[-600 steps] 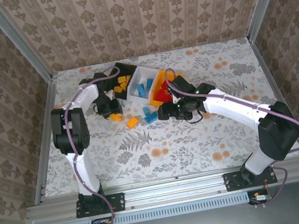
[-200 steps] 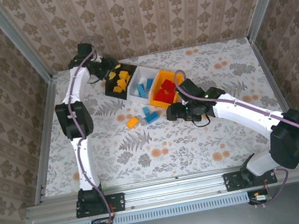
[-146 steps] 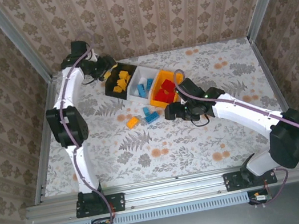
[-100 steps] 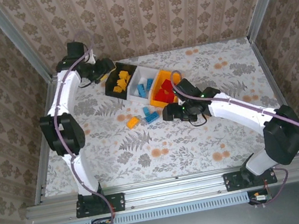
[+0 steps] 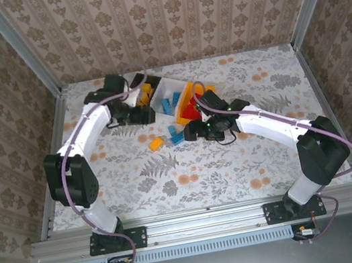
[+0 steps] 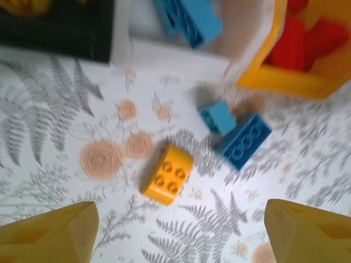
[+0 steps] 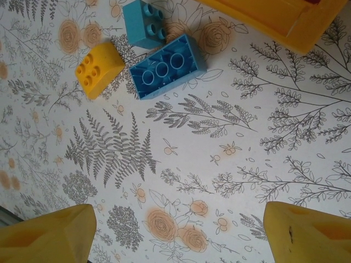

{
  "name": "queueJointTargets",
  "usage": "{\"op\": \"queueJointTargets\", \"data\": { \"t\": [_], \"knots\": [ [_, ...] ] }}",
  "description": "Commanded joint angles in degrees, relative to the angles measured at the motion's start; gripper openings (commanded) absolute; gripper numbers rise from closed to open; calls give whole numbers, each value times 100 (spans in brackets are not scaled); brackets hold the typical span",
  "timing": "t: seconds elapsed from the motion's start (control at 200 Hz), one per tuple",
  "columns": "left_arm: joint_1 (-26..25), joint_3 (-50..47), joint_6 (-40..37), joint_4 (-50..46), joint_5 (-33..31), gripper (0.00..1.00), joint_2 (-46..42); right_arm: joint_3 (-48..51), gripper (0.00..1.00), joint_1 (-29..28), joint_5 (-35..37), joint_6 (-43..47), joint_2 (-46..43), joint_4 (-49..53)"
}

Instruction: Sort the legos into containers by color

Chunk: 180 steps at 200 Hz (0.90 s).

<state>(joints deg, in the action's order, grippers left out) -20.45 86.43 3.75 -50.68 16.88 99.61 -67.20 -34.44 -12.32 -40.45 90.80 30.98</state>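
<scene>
My left gripper (image 6: 175, 233) and right gripper (image 7: 175, 233) hang with jaws spread, empty, over open floral table (image 7: 230, 137). Just off the containers' (image 6: 175, 55) front edge lie the loose legos: an orange-yellow brick (image 6: 167, 173) showing four studs, and two blue bricks (image 6: 242, 139) touching each other.

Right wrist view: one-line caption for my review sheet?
Open right fingers above an orange-yellow brick, a large blue brick and a small blue brick lying loose near the orange-yellow bin.

Legos (image 7: 167, 74) smooth glossy plastic; table cover (image 7: 230, 181) matt floral print; frame rails (image 5: 205, 219) brushed metal.
</scene>
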Motion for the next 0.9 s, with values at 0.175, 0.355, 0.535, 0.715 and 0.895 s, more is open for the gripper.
{"op": "queueJointTargets", "data": {
  "t": [0.175, 0.355, 0.535, 0.715, 0.895],
  "knots": [
    [-521, -853, -882, 59, -666, 83, 200, 60, 82, -37, 125, -55, -160, 12],
    [-745, -919, -997, 180, -811, 83, 544, 253, 82, -37, 296, -154, -338, 13],
    [-856, -804, -1150, 183, -1037, 82, 938, 363, 82, -22, 378, -257, -418, 34],
    [-863, -812, -1206, 284, -1172, 81, 1102, 475, 82, -19, 461, -358, -530, 31],
    [-856, -718, -1220, 321, -1238, 81, 1262, 576, 82, -19, 538, -444, -653, 46]
  ]
}}
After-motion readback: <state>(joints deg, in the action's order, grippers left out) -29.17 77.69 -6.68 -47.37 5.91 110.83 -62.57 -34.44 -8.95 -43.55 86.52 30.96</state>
